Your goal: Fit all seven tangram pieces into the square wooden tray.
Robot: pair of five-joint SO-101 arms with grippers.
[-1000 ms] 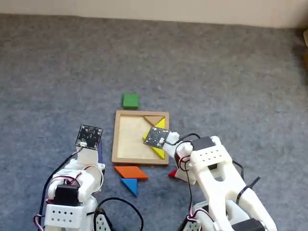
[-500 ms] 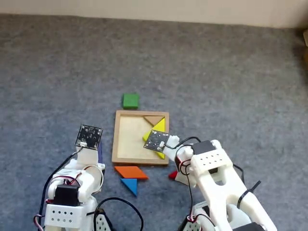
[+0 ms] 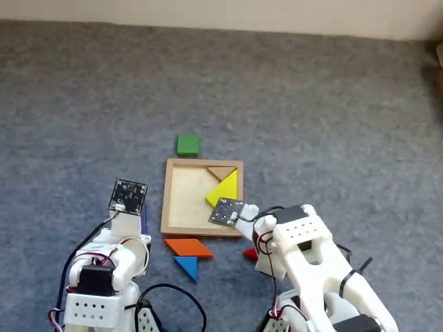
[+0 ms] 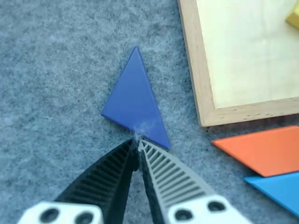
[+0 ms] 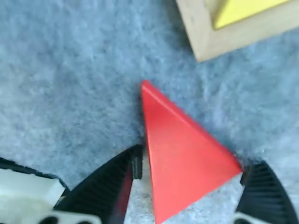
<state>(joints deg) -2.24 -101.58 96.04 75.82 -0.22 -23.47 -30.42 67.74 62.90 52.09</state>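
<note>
Tangram pieces lie both in and around the square wooden tray (image 3: 167,200): the yellow triangle (image 3: 225,188) and brown triangle (image 3: 221,171) sit inside against its right wall, the green square (image 3: 187,144) just beyond its far edge, and the orange parallelogram (image 3: 189,247) and light blue triangle (image 3: 187,265) just outside its near edge. My left claw (image 4: 138,145) is pinched together, its tips touching an edge of the dark blue triangle (image 4: 133,100) just outside the tray's left wall. My right claw (image 5: 191,170) is spread apart around the red triangle (image 5: 177,149), which lies flat off the tray's near right corner.
</note>
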